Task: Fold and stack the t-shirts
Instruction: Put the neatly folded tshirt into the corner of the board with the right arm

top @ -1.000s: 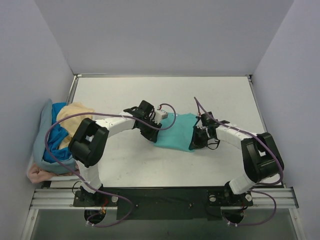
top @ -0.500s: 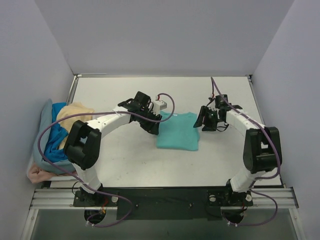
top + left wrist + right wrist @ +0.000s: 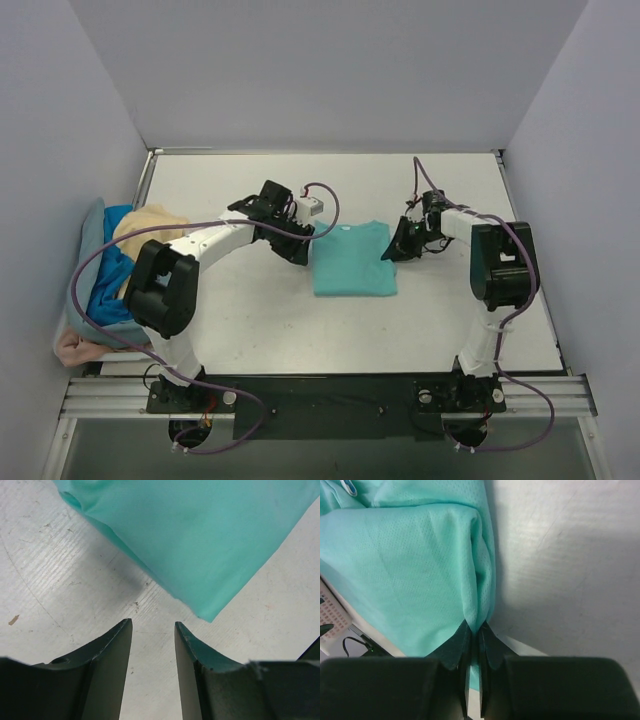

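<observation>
Teal-green t-shirt [image 3: 352, 265] apparently in right hand [image 3: 475, 629]

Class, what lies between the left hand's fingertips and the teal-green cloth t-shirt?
Only bare white tabletop, seen in the left wrist view; the left hand does not touch the teal-green cloth t-shirt.

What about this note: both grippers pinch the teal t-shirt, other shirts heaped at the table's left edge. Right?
Not both. The left wrist view shows the left gripper open and empty, the teal t-shirt corner just beyond its tips. Only the right gripper pinches it. The other shirts are heaped at the left edge.
</observation>
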You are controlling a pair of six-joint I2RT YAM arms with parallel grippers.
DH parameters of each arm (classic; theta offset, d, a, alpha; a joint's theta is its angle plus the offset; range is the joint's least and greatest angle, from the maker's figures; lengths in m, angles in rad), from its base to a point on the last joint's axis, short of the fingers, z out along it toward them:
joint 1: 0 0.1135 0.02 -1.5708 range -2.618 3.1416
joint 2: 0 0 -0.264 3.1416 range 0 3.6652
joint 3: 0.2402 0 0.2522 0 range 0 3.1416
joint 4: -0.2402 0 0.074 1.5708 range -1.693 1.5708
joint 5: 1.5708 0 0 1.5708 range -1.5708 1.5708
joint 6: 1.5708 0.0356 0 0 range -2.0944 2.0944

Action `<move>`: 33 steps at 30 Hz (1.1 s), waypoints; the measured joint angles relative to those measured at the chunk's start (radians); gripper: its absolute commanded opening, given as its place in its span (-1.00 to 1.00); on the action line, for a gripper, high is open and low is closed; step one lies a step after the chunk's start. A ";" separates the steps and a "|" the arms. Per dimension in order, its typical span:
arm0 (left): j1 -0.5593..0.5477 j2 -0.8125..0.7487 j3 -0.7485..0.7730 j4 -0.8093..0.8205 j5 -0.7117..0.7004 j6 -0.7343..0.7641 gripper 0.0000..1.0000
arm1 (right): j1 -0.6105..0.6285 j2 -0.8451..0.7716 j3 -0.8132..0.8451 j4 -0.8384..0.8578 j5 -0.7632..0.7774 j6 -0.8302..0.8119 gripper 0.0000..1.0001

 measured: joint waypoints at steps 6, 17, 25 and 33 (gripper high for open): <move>0.033 0.000 0.001 -0.005 -0.022 0.017 -0.01 | -0.066 0.086 0.190 -0.119 0.031 -0.065 -1.00; 0.109 0.000 0.025 -0.064 -0.058 0.050 -0.01 | -0.266 0.387 0.818 -0.434 0.275 -0.302 -1.00; 0.144 0.000 0.102 -0.148 -0.059 0.079 -0.01 | -0.330 0.579 1.198 -0.531 0.517 -0.492 -1.00; 0.164 0.021 0.168 -0.224 -0.082 0.113 -0.01 | -0.413 0.594 1.237 -0.459 0.609 -0.559 -1.00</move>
